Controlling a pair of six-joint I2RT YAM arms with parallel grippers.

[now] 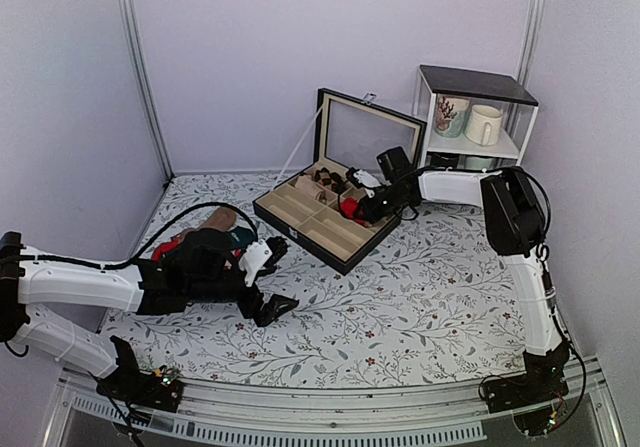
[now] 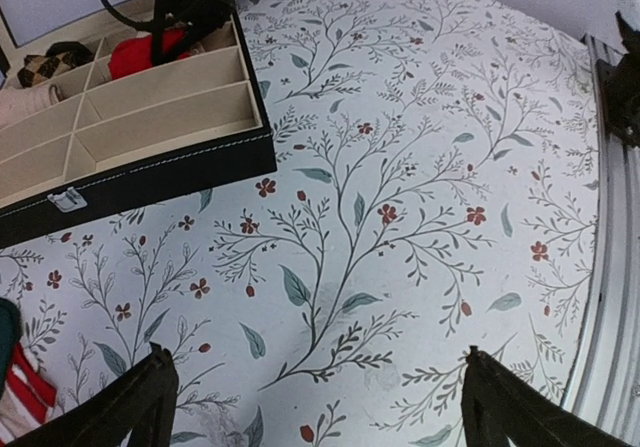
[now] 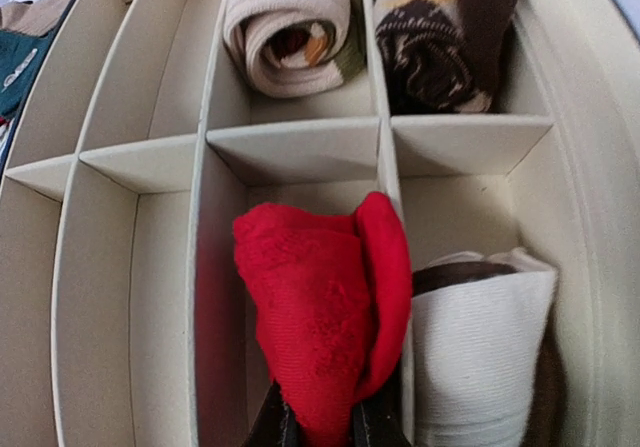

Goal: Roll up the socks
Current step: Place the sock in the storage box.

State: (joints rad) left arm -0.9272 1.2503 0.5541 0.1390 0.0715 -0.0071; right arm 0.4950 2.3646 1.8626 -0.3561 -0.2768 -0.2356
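The socks [image 3: 320, 317] are a bright red fuzzy bundle, standing in a middle compartment of the divided organiser box [image 3: 290, 149]. My right gripper [image 3: 322, 422] is shut on their lower end, its dark fingers pinching the fabric from both sides. From above, the right gripper [image 1: 365, 205] reaches into the box [image 1: 300, 229] where the red socks [image 1: 349, 205] show. My left gripper [image 1: 278, 279] hovers low over the floral cloth, well short of the box. It is open [image 2: 315, 367], with only bare cloth between its fingers. The red socks [image 2: 135, 55] and box [image 2: 150, 172] lie at that view's upper left.
Other rolled pairs sit in the box: a beige roll [image 3: 290, 27], a brown patterned one [image 3: 445, 32], a white one [image 3: 480, 357]. Its lid [image 1: 370, 132] stands open. Loose socks [image 1: 215, 222] are piled by my left arm. A small shelf with mugs [image 1: 475, 117] stands at the back right.
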